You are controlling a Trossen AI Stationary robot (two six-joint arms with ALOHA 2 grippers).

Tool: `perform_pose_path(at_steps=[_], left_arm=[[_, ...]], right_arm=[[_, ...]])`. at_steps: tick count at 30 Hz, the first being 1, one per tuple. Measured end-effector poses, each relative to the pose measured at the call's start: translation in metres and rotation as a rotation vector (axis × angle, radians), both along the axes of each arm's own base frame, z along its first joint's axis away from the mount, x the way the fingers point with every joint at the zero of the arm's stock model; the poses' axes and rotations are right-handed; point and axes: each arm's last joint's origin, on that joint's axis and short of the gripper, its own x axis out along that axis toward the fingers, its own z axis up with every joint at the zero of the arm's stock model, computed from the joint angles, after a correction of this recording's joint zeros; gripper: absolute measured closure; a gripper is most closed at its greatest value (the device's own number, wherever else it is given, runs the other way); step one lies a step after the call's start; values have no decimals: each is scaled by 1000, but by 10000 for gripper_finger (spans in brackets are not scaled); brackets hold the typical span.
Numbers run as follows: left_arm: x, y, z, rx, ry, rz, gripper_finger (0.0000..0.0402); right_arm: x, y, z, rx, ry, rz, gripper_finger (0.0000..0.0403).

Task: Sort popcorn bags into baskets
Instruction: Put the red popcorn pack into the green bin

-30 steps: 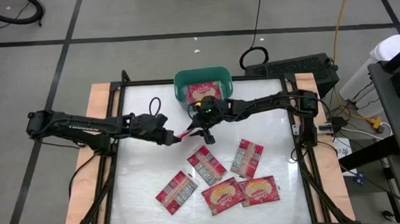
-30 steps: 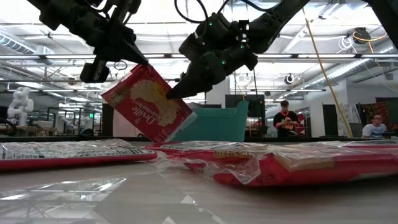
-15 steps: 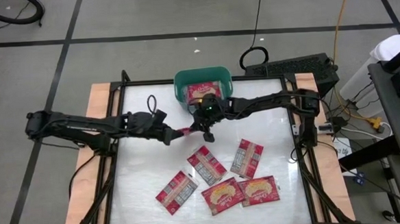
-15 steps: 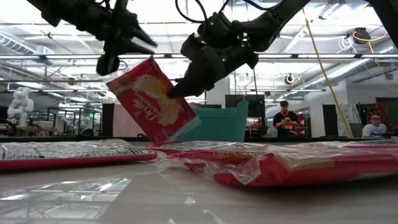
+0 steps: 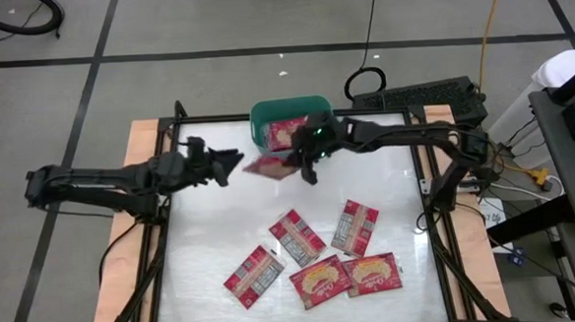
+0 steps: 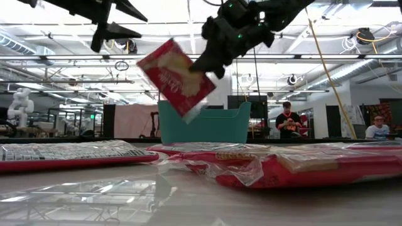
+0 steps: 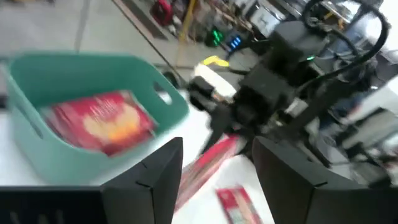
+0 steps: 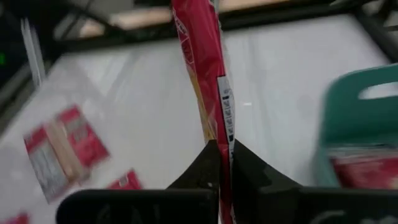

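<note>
My right gripper [image 5: 301,167] hangs in the air just near of the teal basket [image 5: 262,118], shut on one red popcorn bag [image 5: 267,167]. In the low view that bag [image 6: 176,75] floats tilted above the table. Another bag [image 5: 288,133] lies flat inside the basket. My left gripper [image 5: 230,161] is open and holds nothing; it sits left of the held bag, high in the low view [image 6: 143,25]. Several more bags [image 5: 318,281] lie flat on the near half of the table. My right gripper pinches the bag's edge [image 8: 219,127] between its two fingers [image 8: 244,171]. In its wrist view the bag stands edge-on and reaches away from the fingers. The fingers slant down from the table's right [image 6: 200,64]. The bag is lifted clear and tilted.
The basket stands at the table's far edge, middle, and its wall [image 7: 93,165] shows in the left wrist view. The loose bags [image 5: 355,226] cluster near-centre and near-right. People stand in the room behind the table [image 6: 287,119]. The table has a black frame rail [image 5: 170,177].
My left gripper opened, let go of the bag's upper corner, and drew back toward the table's left and upward. My right gripper closed on the bag and carried it up and toward the far edge, close to the basket; the bag turned as it rose.
</note>
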Motion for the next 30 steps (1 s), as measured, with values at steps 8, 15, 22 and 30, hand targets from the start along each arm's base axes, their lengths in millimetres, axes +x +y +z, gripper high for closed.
perform_pose_path(at_steps=[8,15,22,30], left_arm=[[-7,7,10,79,-44,50,228],[-6,11,21,138,-135,84,219],[-7,12,32,218,-208,132,176],[2,16,42,308,-310,191,112]], right_arm=[[-31,-29,51,106,-186,-188,400],[-49,-44,78,189,-318,-286,400],[-55,-53,103,331,-532,-289,399],[-58,-52,128,384,-771,-228,399]])
